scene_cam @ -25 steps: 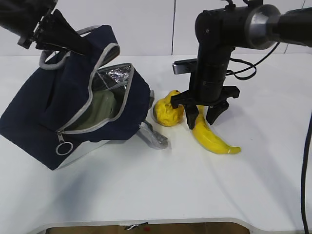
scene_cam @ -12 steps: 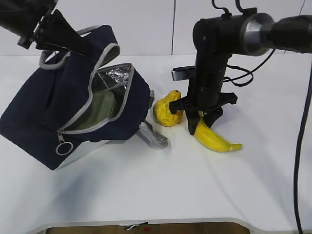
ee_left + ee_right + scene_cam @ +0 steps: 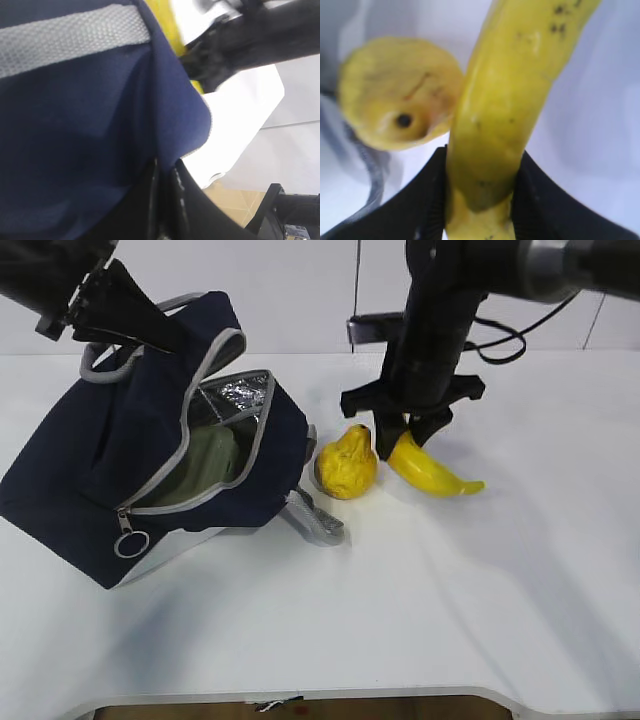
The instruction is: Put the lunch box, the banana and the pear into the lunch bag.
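Fingers of the right gripper [image 3: 405,432] were clamped on the banana [image 3: 432,471] near one end, one black pad on each side of it, as the right wrist view showed. The rest of the fruit slanted down and to the right, its far tip hanging free above the white table [image 3: 480,600]. Just left of it sat the pear [image 3: 346,468], upright on the table, with its stem end close beside the held fruit.

Next to the pear lay a grey strap [image 3: 315,520] of the lunch bag [image 3: 110,480]. That navy bag was tipped, with its unzipped mouth facing the fruit, silver lining showing at the upper edge. Inside it rested the lunch box [image 3: 205,462], its green lid visible through the opening. A ring pull [image 3: 129,542] hung at the low end of the zipper.

At the bag's upper rim, the left gripper [image 3: 172,340] was pinched shut on the fabric there.
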You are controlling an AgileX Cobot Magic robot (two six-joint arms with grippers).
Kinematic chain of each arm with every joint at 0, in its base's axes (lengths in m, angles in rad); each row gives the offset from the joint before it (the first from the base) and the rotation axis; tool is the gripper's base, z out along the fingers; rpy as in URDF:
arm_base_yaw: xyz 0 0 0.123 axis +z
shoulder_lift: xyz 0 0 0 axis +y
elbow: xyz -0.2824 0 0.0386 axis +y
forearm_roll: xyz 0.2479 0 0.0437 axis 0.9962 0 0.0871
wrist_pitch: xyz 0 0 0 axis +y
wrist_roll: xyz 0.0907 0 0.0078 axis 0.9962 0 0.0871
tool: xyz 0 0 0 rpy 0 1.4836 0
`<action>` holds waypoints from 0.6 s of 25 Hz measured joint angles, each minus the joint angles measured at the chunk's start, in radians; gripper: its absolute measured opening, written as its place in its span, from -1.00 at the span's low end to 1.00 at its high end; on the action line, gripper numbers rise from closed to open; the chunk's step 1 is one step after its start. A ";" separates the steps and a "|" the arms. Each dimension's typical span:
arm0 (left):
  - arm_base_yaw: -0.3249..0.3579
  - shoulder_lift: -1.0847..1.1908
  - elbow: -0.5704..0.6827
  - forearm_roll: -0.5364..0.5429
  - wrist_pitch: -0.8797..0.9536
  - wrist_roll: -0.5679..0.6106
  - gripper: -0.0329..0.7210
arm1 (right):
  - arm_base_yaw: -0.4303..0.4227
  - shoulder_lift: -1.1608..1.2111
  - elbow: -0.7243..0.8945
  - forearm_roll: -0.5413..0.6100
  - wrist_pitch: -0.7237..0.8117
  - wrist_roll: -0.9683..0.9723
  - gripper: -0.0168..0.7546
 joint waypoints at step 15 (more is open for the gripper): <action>0.001 0.000 0.000 -0.011 0.000 0.000 -0.89 | 0.023 -0.205 -0.005 0.529 0.023 -0.223 -0.23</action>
